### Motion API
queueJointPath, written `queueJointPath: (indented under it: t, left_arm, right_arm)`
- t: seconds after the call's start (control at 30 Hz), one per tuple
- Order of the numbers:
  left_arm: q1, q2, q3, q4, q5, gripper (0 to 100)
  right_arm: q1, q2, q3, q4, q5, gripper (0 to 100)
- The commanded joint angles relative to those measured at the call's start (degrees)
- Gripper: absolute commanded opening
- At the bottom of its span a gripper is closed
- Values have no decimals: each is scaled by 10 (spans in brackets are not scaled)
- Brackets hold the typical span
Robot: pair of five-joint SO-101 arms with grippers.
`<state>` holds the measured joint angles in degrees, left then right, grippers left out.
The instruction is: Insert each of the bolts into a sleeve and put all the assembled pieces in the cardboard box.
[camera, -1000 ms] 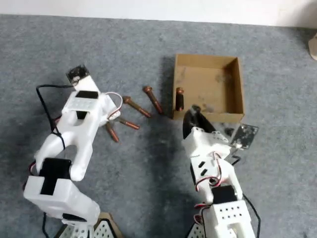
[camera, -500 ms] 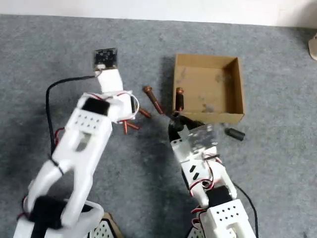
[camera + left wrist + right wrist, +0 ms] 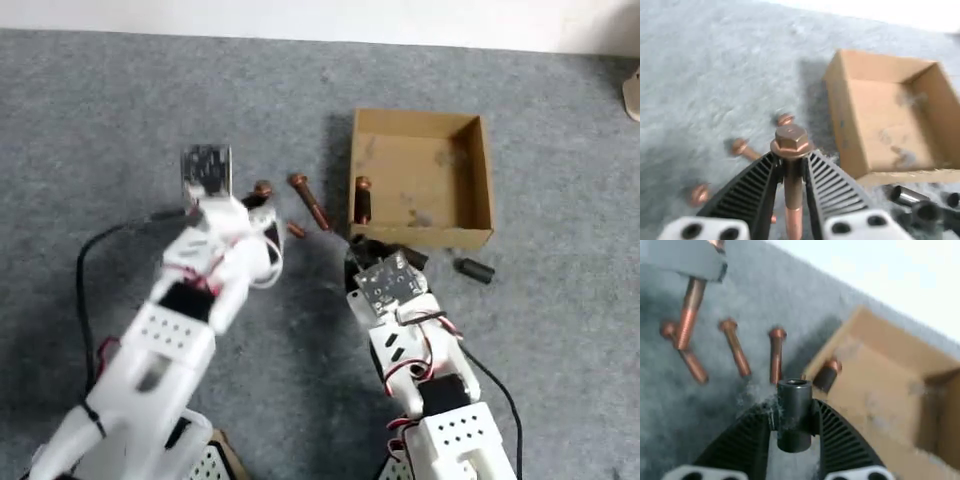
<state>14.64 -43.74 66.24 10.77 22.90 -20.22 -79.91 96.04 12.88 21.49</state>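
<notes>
My white plastic left arm [image 3: 170,330] stretches forward, and the black ribbed left gripper [image 3: 792,156] is clamped on a copper hex-head bolt [image 3: 791,137], whose head sits past the fingertips. My white plastic right arm [image 3: 425,360] stands alongside. The black ribbed right gripper [image 3: 794,410] is closed around a black cylindrical sleeve [image 3: 794,390].

Bright, even light spreads over the grey carpeted tabletop [image 3: 300,90]. In the high view it comes from the right: the brown cardboard box [image 3: 487,180] throws a soft, dark shadow off its left wall, and a fainter shadow lies beside the white plastic left arm [image 3: 170,340]. The copper-coloured hex-headed metal bolt [image 3: 791,140] carries a dull sheen on its head. The pale strip [image 3: 890,10] beyond the carpet is washed out to white. The black cylindrical sleeve [image 3: 794,410] shows a faint highlight round its rim.
</notes>
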Motion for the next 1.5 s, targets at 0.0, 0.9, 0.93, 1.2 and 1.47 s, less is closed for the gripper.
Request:
queueJointPath:
  t: [0.0,0.9,0.93,1.2,1.47]
  left_arm:
    - [36,-69,55,-133,-1,5]
    - [7,-421,264,-83,115,5]
    - [6,-421,265,-83,116,5]
    - [13,-420,241,-32,156,5]
    - [37,-415,143,39,173,5]
  right_arm:
    - [7,-9,62,34,3,5]
    - [-39,-10,62,26,-37,5]
    - [-42,-10,62,20,-37,5]
    - [-57,-10,62,-34,-38,5]
    - [-56,-8,62,-101,-33,5]
